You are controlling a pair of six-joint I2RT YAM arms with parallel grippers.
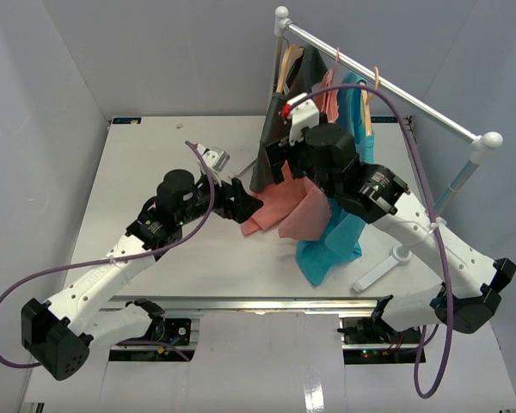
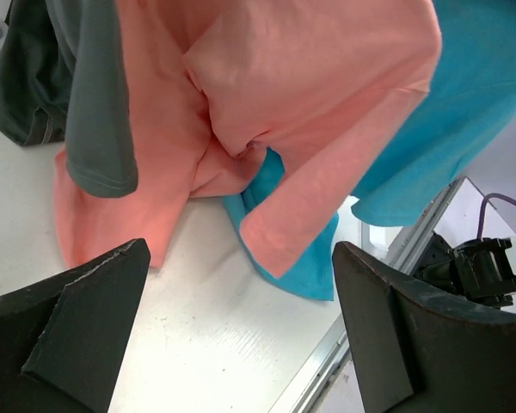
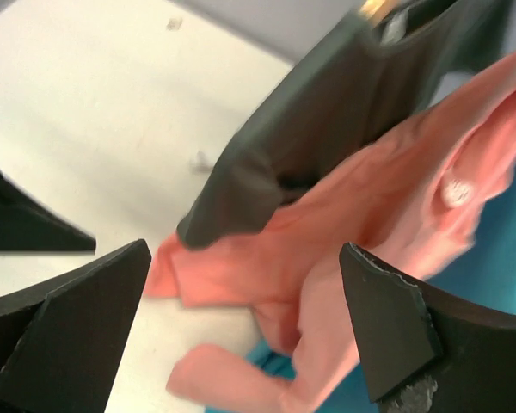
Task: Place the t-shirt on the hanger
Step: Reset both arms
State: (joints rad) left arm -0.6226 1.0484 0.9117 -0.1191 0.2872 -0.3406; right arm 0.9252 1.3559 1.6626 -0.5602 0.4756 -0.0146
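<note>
Top external view: we found the t-shirt (image 1: pixel 279 202) hanging from the rail (image 1: pixel 396 86) between the dark grey shirt (image 1: pixel 279 120) and the teal shirt (image 1: pixel 331 245). Its lower part lay draped on the table (image 1: pixel 155 172). The hook of the hanger (image 1: pixel 336 62) sat on the rail above the salmon cloth; how the shirt sat on it we could not tell. The left gripper (image 1: pixel 243 205) was just beside the draped hem. The right arm (image 1: pixel 387 202) reached in among the hanging garments.

Left wrist view: both fingers (image 2: pixel 86 327) stood wide apart with nothing between them. They were clear of the t-shirt, whose sleeve hung over teal cloth.

Right wrist view: this picture was blurred. The right gripper (image 3: pixel 245 284) had its jaws spread wide and held nothing. Beyond them we saw the t-shirt beside the dark grey shirt, its lower folds on the table
</note>
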